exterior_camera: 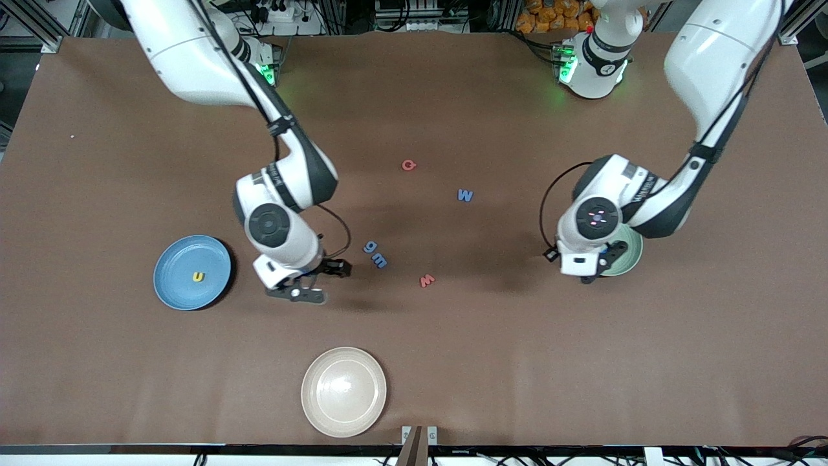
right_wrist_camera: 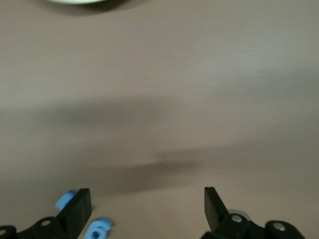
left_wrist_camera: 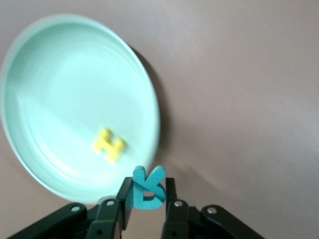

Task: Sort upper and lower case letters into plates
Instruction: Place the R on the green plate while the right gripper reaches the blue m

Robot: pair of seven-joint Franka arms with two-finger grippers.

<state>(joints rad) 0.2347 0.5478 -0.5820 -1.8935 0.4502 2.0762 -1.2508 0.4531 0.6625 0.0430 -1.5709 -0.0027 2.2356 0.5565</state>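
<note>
Starting at the right arm's end of the table, the blue plate (exterior_camera: 192, 272) lies flat with the yellow u (exterior_camera: 198, 277) resting in it near the middle. Just beside that plate, the right gripper (exterior_camera: 317, 281) hangs low over bare table with its fingers spread wide and nothing between them; the right wrist view shows both black fingers (right_wrist_camera: 77, 206) well apart.

Close to that gripper sit the blue g (exterior_camera: 370, 246) and the blue m (exterior_camera: 379, 261), nearly touching, the pair lined up on a slant toward the front camera. The red w (exterior_camera: 427, 281) lies a little nearer the camera than they do. The cream plate (exterior_camera: 343, 391) rests near the table's front edge and holds nothing.

Farther from the camera, the red Q (exterior_camera: 408, 165) and the blue W (exterior_camera: 465, 195) lie apart from each other on the brown table (exterior_camera: 453, 349), nothing crowding either.

Toward the left arm's end, the left gripper (left_wrist_camera: 147, 195) hovers over the rim of the pale green plate (left_wrist_camera: 45, 64). Its fingers are clamped on the teal R (left_wrist_camera: 148, 188), which is held flat between the pads, its long axis tilted. The yellow H (left_wrist_camera: 109, 144) lies flat inside that plate, its 2 uprights running on a slant.
</note>
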